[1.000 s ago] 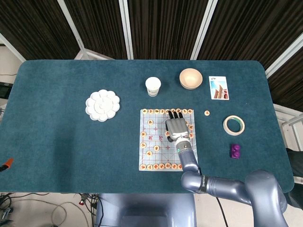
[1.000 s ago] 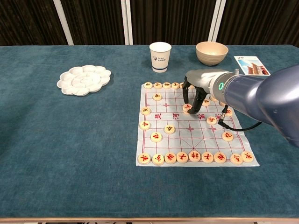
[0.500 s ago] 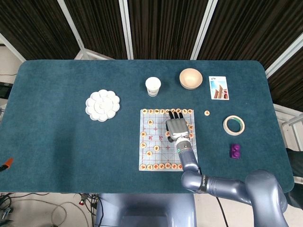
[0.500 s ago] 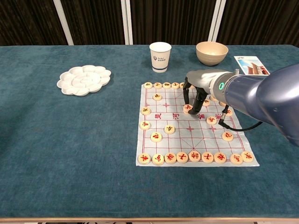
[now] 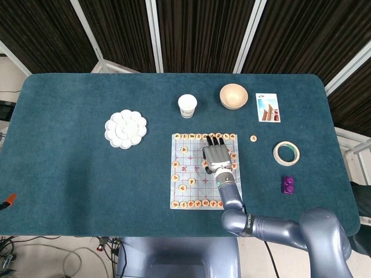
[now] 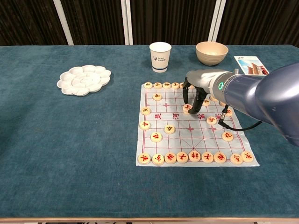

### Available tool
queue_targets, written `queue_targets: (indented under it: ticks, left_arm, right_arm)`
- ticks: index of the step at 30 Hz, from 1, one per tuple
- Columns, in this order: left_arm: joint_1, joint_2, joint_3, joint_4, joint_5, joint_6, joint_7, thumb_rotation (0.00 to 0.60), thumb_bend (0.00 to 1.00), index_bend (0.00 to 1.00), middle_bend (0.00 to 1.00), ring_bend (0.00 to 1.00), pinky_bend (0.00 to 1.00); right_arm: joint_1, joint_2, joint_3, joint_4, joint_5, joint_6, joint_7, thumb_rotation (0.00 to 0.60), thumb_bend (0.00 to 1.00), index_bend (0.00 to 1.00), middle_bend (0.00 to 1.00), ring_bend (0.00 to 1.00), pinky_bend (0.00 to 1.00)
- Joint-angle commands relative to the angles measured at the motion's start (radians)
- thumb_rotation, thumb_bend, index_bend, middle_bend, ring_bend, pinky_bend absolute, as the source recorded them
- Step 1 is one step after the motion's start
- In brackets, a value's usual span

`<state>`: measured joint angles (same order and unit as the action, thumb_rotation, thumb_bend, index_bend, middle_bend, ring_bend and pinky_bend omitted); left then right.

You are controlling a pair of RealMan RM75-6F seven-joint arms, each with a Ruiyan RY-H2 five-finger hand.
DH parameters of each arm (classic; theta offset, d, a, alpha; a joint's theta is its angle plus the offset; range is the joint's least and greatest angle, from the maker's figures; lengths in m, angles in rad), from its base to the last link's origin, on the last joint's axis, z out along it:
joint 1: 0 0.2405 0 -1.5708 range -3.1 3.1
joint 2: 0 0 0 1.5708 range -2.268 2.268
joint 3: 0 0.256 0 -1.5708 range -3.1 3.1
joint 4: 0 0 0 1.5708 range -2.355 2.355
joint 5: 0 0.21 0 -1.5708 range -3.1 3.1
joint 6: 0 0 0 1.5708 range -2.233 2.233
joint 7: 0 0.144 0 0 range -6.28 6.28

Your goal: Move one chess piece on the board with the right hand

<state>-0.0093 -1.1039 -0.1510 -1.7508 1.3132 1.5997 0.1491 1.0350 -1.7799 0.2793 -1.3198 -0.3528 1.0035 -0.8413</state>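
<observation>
Teal felt covers the table, on which a white paper xiangqi board is laid right of centre in the chest view, its longer sides running from the near edge toward the far edge. Round wooden chess pieces lie flat on it, a row along the near edge and another along the far edge, with others scattered between. The right hand is held over the far right part of the board, palm down, its dark fingers curved downward and apart around one chess piece that lies on the board beneath them; whether the fingertips touch the piece cannot be told, and nothing is seen lifted. The left hand is not shown in either view. Beyond the board, a white paper cup stands upright at upper centre and a tan bowl to its right; nothing is seen inside the bowl, and the cup's inside cannot be made out. A white flower-shaped paint palette lies at upper left, its wells bare. In the head view, a postcard, a single stray piece, a roll of tape and a purple block are seen right of the board.
</observation>
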Motion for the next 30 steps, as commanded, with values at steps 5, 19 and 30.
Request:
queue_targets:
  ticks: [5,19,30]
  left_arm:
    - [0.000,0.000,-0.001,0.001,-0.002,0.001,0.000,0.600,0.00,0.05,0.00,0.00,0.00]
    - [-0.001,-0.002,0.000,0.002,0.002,0.000,-0.001,0.600,0.00,0.05,0.00,0.00,0.00]
    - [0.003,0.001,0.009,-0.009,0.019,0.007,-0.003,0.600,0.00,0.05,0.00,0.00,0.00]
  right_arm:
    - [0.001,0.009,-0.001,-0.014,0.006,0.001,-0.007,0.600,0.38,0.42,0.00,0.03,0.07]
    - [-0.080,0.214,0.063,-0.332,-0.114,0.075,0.125,0.600,0.38,0.24,0.00,0.00,0.07]
    - [-0.466,0.679,-0.100,-0.756,-0.679,0.270,0.509,0.600,0.38,0.15,0.00,0.00,0.06]
